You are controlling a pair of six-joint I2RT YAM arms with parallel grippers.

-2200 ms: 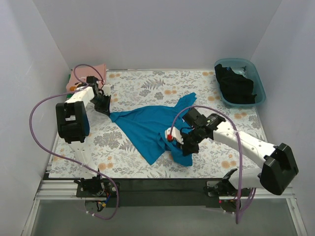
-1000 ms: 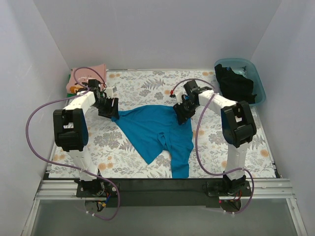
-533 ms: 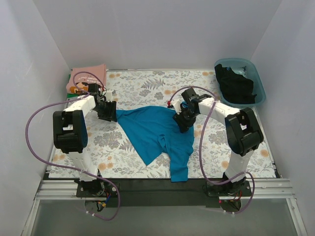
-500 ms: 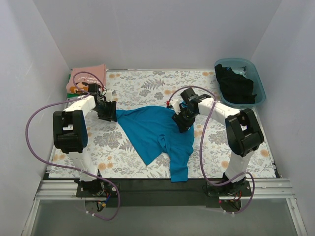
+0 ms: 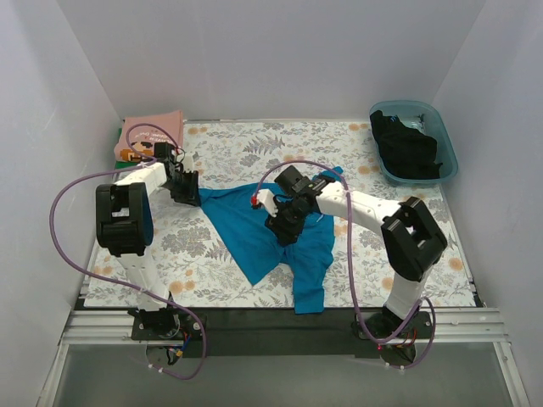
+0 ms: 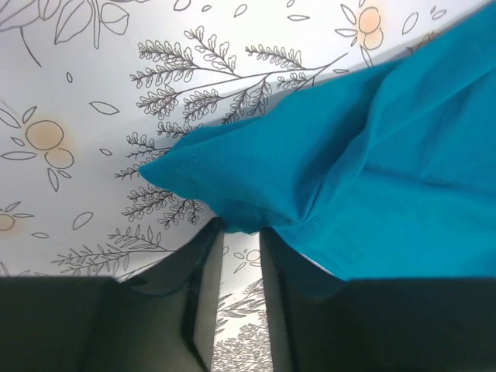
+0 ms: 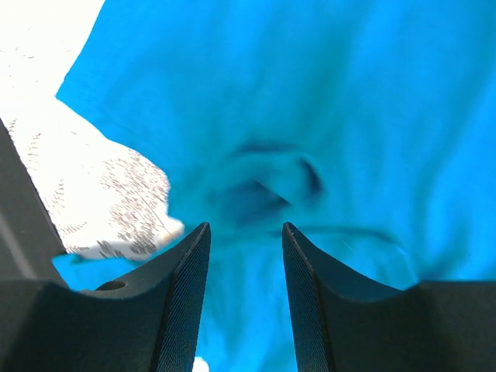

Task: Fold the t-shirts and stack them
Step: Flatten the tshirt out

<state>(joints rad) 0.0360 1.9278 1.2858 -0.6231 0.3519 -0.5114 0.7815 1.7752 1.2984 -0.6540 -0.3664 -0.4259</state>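
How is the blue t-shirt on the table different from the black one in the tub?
The teal-blue cloth t-shirt lies spread loosely on the floral table covering; the black cloth t-shirt is bunched inside the translucent blue plastic tub. The teal one has the left gripper at its corner and the right gripper over its middle; nothing touches the black one. Neither is folded yet.
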